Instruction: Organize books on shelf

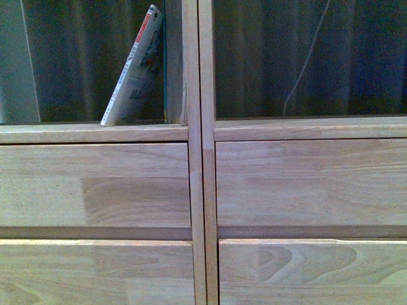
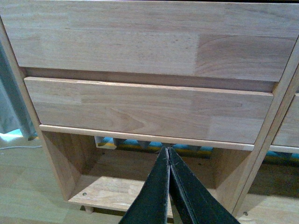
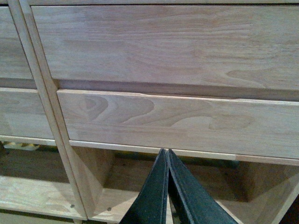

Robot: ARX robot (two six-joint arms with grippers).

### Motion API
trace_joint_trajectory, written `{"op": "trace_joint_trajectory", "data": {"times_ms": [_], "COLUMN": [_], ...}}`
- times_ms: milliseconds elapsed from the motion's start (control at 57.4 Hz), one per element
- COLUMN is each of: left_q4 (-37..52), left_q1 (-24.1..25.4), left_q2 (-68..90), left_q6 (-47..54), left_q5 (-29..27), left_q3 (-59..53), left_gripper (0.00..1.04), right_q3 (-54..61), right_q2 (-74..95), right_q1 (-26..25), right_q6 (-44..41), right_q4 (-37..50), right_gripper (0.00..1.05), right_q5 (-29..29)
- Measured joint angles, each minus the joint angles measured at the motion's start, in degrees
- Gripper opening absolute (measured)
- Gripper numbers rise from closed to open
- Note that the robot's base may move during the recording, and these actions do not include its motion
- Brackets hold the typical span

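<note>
In the front view, one book (image 1: 135, 70) stands beside an upright one in the left open compartment of the shelf (image 1: 95, 133). It tilts, its foot out on the board and its top toward the upright (image 1: 189, 63) on its right, so it seems to be leaning there for lack of neighbours on its left to hold it straight. The right compartment shows only a dark curtain behind it. Lower down, the left tool (image 2: 168, 151) hangs in front of the left column's drawers (image 2: 149, 112), its jaws pressed together and empty. The right tool (image 3: 167, 153) faces the right column likewise, closed on nothing. Both look parked clear of the tilted book, which probably still needs straightening.
</note>
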State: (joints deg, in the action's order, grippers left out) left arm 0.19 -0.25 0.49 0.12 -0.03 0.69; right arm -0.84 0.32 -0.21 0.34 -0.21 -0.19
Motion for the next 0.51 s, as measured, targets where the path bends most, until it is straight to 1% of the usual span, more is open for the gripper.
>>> {"op": "trace_joint_trajectory", "data": {"times_ms": [296,331,383,401,505], "left_q4": [-0.1,-0.1,-0.1,-0.1,-0.1], "left_q1": [0.0,0.0,0.0,0.0,0.0], "left_q2": [-0.1,-0.1,-0.1,-0.1,-0.1], "left_q6": [0.0,0.0,0.0,0.0,0.0], "left_q5": [0.0,0.0,0.0,0.0,0.0], "left_q3": [0.0,0.0,0.0,0.0,0.0], "left_gripper": [0.03,0.07,0.18,0.19,0.39], "right_q3": [0.0,0.0,0.0,0.0,0.0], "right_q2": [0.0,0.0,0.0,0.0,0.0], "right_q1": [0.0,0.0,0.0,0.0,0.0], "right_q6": [0.0,-0.1,-0.1,-0.1,-0.1], "right_q4": [0.0,0.0,0.0,0.0,0.0], "right_gripper": [0.03,0.07,0.17,0.19,0.38], "right_q5": [0.0,0.0,0.0,0.0,0.0]}}
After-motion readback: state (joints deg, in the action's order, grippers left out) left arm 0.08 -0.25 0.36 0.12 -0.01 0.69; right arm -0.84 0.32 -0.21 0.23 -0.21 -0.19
